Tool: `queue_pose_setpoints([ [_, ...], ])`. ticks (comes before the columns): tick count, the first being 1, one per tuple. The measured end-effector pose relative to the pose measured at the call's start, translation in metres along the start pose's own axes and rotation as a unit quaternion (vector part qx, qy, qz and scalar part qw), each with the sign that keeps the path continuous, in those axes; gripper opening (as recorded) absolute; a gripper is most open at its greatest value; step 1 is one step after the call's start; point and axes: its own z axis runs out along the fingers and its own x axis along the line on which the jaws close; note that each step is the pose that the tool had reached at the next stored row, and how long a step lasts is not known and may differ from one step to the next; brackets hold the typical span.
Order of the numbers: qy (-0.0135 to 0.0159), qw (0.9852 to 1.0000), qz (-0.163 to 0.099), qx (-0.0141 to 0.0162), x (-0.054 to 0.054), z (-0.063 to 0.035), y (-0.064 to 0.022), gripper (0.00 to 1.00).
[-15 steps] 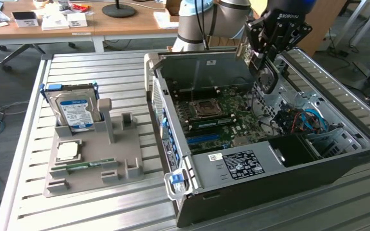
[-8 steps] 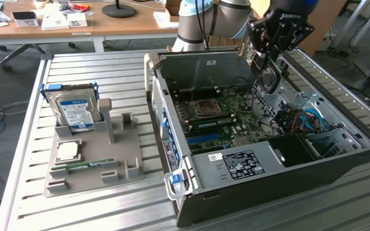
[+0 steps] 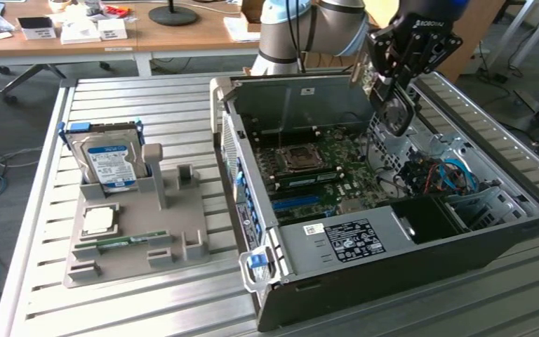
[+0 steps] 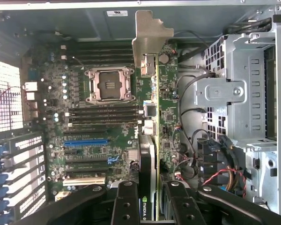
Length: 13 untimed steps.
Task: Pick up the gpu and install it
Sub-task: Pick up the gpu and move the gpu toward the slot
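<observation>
Over the open case (image 3: 410, 274), gripper (image 4: 148, 190) clamped on gpu (image 4: 150, 145); edge toward motherboard (image 4: 98, 136)

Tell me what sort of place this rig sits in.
Probably a robotics lab or workshop: an open PC case on a slatted metal table, a fixture holding a hard drive, office desks behind.
</observation>
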Motion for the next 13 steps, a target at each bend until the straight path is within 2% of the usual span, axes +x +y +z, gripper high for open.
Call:
queue_pose_setpoints([
  [7, 0.0, 1.0, 0.0, -0.0001, -0.0076, 0.0003, 0.0006, 0.27],
  [13, 0.0, 1.0, 0.0, 0.0, -0.0079, 0.0002, 0.0006, 0.27],
])
